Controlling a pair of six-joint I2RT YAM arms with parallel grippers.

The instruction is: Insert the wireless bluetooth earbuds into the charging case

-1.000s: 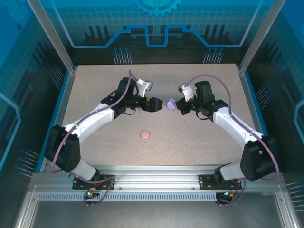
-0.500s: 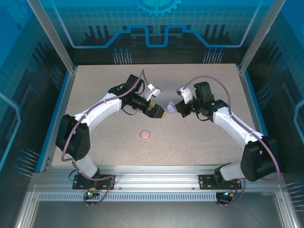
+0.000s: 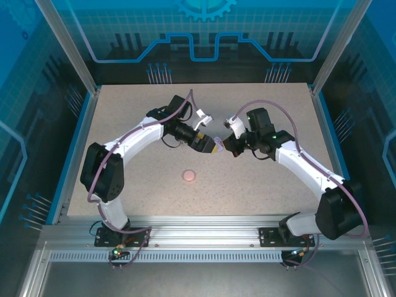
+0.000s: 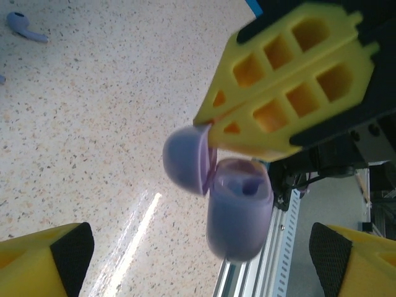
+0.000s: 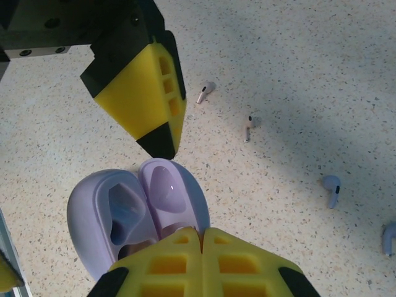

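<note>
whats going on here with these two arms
The right gripper is shut on the open purple case, holding it above the table. The left gripper, jaws open and empty, is right beside it. Two purple earbuds and two pink earbuds lie loose on the table, and a pink case sits nearer the bases.

Purple charging case (image 5: pixel 117 216) is up off the desk (image 5: pixel 309 74), lid (image 5: pixel 170 192) flipped open, nipped by the right fingers (image 5: pixel 185 260) where lid meets body. Loose on the desk: pale pink earbud (image 5: pixel 206 91), second pink earbud (image 5: pixel 249 127) nearby, purple earbud (image 5: pixel 331 189) and second purple earbud (image 5: pixel 388 238) further off. Pink case (image 3: pixel 189 176) lies flat, apart.
</note>
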